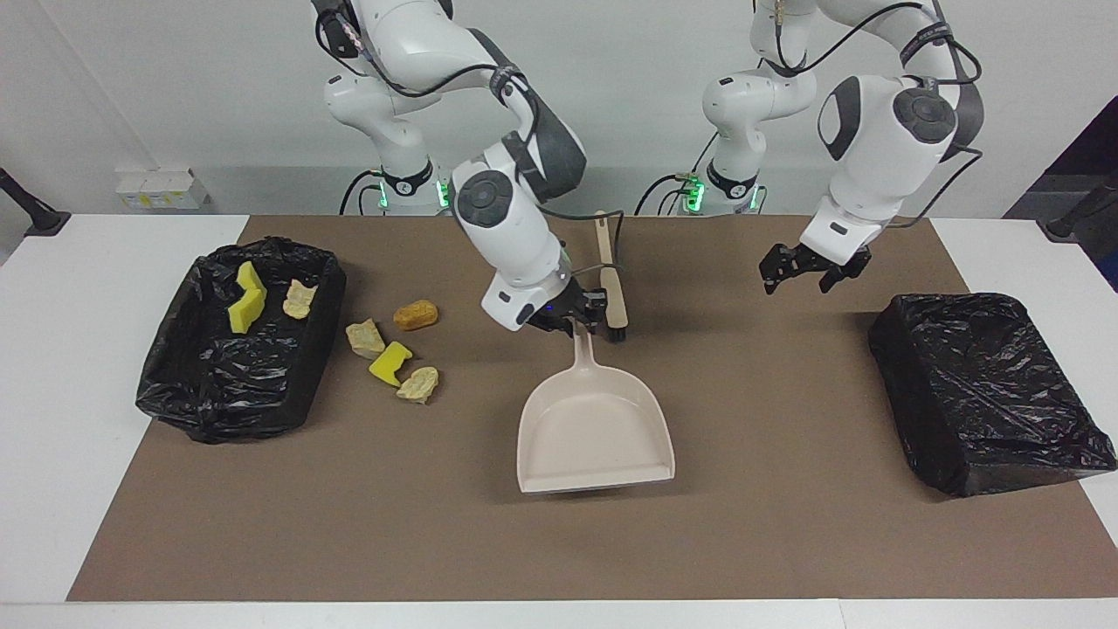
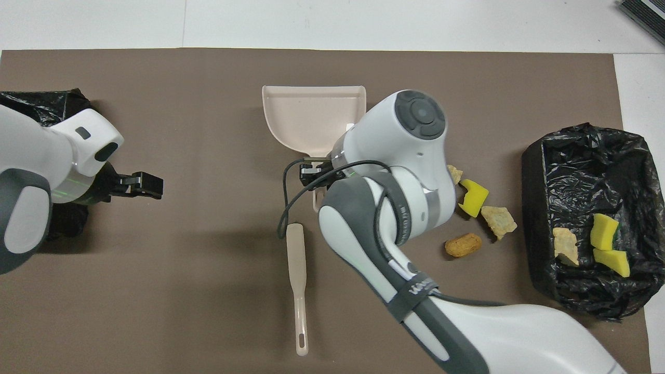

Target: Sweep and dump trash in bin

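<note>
In the facing view the job looks partly done, by my reading: three scraps already lie in the black-lined bin (image 1: 240, 349) at the right arm's end of the table, namely two yellow sponge chunks (image 1: 247, 297) and one tan bread lump (image 1: 300, 300), while four more sit loose on the brown mat (image 1: 559, 542) between that bin and the right gripper (image 1: 576, 321): an orange lump (image 1: 416, 314), a beige lump (image 1: 364, 337), a yellow sponge piece (image 1: 389, 363) and another tan lump (image 1: 419, 384). The right gripper is down at the handle of the beige dustpan (image 1: 596, 428), fingers apparently closed around it, with the pan's mouth pointing away from the robots; the wooden-handled brush (image 1: 610, 278) lies just beside the gripper, untouched. The left gripper (image 1: 802, 273) hangs over bare mat with its fingers spread apart, on the move, near a second black-lined bin (image 1: 991, 389) that shows nothing inside. In the overhead view the right arm covers the dustpan (image 2: 311, 117) handle, so the grip cannot be confirmed there; the brush (image 2: 297, 288) lies on the robots' side of that gripper, the four loose scraps (image 2: 480, 218) are grouped just beside the arm, and the filled bin (image 2: 584, 228) holds the same three pieces
</note>
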Controlling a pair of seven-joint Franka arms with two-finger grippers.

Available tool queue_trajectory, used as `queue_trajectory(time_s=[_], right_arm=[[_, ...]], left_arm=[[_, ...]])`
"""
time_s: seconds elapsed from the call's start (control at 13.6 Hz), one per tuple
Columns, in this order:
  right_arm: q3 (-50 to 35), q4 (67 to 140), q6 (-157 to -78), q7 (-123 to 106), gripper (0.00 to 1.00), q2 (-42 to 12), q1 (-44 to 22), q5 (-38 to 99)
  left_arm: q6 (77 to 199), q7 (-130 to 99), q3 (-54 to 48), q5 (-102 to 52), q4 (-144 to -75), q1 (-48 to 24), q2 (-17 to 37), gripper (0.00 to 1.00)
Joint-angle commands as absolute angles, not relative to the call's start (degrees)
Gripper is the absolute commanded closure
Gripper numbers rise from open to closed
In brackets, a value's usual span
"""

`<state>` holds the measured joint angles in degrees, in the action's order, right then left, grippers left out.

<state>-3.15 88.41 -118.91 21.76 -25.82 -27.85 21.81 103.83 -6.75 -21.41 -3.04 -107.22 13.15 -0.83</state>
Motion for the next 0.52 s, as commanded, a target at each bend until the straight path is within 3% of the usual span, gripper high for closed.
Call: queue_trajectory(time_s=[0.0,0.15,0.44], right_arm=[[-2.81,87.80,-122.16,22.15,1.00,-28.91,-29.87,22.85],[-2.81,90.43,-123.48,21.27,1.00,-29.00,-29.45,21.71],[-2.90,91.05,-127.59,22.67,1.00,-30.84,-31.37,22.68]], left_arm=[[96.87,-6.15,-22.24,-0.62,-97.84,14.15,2.37,0.00],[93.36,-6.15,-22.24,-0.35,-94.06,14.06,2.37,0.00],[94.57,-6.50,-22.32,-0.62,-93.95,13.80,2.11,0.00]])
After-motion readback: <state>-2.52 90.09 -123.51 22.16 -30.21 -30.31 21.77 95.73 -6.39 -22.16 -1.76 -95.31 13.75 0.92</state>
